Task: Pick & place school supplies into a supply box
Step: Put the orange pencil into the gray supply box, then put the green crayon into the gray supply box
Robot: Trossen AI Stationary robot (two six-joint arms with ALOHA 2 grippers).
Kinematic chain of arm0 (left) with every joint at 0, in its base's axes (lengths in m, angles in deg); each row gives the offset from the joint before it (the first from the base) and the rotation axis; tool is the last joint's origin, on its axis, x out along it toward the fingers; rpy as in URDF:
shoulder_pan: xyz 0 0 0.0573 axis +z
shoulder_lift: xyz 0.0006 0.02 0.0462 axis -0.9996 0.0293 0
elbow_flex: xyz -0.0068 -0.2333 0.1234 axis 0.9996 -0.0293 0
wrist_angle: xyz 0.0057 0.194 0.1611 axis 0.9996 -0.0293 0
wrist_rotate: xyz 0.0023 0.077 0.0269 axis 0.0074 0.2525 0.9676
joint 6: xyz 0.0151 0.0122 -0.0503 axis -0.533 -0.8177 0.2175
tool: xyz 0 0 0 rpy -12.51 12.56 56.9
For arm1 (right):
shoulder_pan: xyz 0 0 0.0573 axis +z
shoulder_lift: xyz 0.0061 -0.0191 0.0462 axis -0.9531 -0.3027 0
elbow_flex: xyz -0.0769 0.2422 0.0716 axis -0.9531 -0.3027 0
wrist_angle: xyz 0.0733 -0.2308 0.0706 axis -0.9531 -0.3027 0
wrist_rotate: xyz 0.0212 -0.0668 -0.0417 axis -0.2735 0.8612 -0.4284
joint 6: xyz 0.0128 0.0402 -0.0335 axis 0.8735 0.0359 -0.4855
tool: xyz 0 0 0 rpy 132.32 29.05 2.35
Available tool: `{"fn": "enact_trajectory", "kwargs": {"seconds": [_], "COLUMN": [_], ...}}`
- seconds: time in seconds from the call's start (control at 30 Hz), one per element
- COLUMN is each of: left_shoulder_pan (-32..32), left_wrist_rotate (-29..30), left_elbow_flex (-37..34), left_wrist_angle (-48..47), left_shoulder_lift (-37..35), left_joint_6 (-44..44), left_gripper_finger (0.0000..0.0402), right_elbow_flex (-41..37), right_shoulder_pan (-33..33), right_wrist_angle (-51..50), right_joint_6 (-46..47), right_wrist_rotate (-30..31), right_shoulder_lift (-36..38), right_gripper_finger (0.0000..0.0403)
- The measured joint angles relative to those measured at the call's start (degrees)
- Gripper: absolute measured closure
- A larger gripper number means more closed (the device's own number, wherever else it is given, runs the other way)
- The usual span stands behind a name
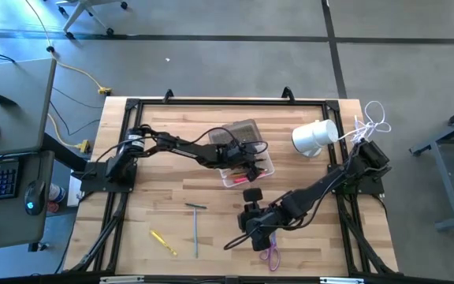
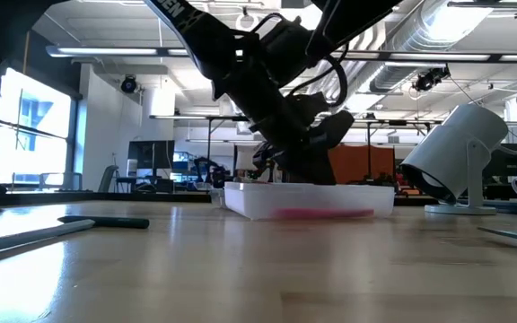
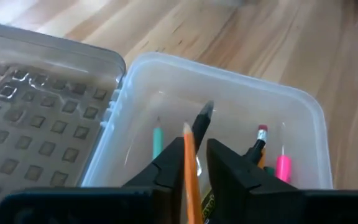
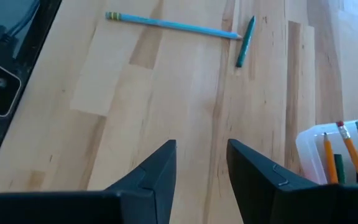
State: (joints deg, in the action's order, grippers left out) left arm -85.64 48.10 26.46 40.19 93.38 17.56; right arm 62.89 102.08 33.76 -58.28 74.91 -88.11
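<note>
The supply box (image 1: 247,170) is a clear case at the table's middle, its textured lid (image 3: 42,124) open flat beside it. Inside lie a green pencil (image 3: 157,140), a pink pen (image 3: 283,167) and a pencil with an eraser (image 3: 260,134). My left gripper (image 3: 196,146) hangs over the box, fingers a little apart, an orange pencil (image 3: 190,168) and a black pen (image 3: 202,118) between them. My right gripper (image 4: 201,146) stands open over bare wood near the front. A blue pencil (image 4: 173,25), green pen (image 4: 245,42), yellow pencil (image 1: 162,242) and purple scissors (image 1: 273,254) lie flat on the table. My left gripper comes slanting down into the open box from the table's left side. The orange pencil's shaft (image 3: 191,186) runs along the gap between the two fingers, its point (image 3: 187,129) sticking out ahead over the box. Whether the fingers touch it, I cannot tell.
A white cylindrical object (image 1: 315,136) stands at the far right, with a white cable bundle (image 1: 373,118) beyond it. Bare wood lies between the box and the loose pencils at the front left.
</note>
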Motion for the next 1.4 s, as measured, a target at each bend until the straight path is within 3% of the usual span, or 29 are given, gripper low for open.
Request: {"fn": "enact_trajectory", "kwargs": {"seconds": [0.27, 0.4, 0.77, 1.03, 1.2, 1.4], "left_shoulder_pan": [0.0, 0.0, -0.2, -0.2, 0.0, 0.0], "left_wrist_rotate": [0.0, 0.1, -1.2, -1.5, -1.5, -1.5], "left_elbow_flex": [0.0, 0.0, 0.0, 1.5, 3.2, 4.4], "left_wrist_angle": [-0.3, -2.6, -19.9, -19.8, -18.8, -18.7], "left_shoulder_lift": [0.0, -0.1, -2.1, -3.1, -3.1, -3.1], "left_joint_6": [-1.5, -1.3, -1.2, -1.2, -1.3, -1.4], "left_gripper_finger": [0.0246, 0.0244, 0.0243, 0.0243, 0.0270, 0.0347], "right_elbow_flex": [0.0, 0.0, 0.0, 0.0, 0.0, 0.0], "right_shoulder_pan": [0.0, 0.0, 0.0, 0.0, 0.0, 0.0], "right_wrist_angle": [0.0, -0.3, -0.1, 0.3, 0.2, 0.2], "right_joint_6": [1.0, 1.1, 1.1, 1.2, 1.2, 1.2], "right_wrist_rotate": [0.2, 0.0, 0.1, 0.4, 0.4, 0.4], "right_shoulder_lift": [0.0, 0.0, 0.0, 0.0, 0.0, 0.0], "right_gripper_finger": [0.0276, 0.0276, 0.0276, 0.0276, 0.0276, 0.0276]}}
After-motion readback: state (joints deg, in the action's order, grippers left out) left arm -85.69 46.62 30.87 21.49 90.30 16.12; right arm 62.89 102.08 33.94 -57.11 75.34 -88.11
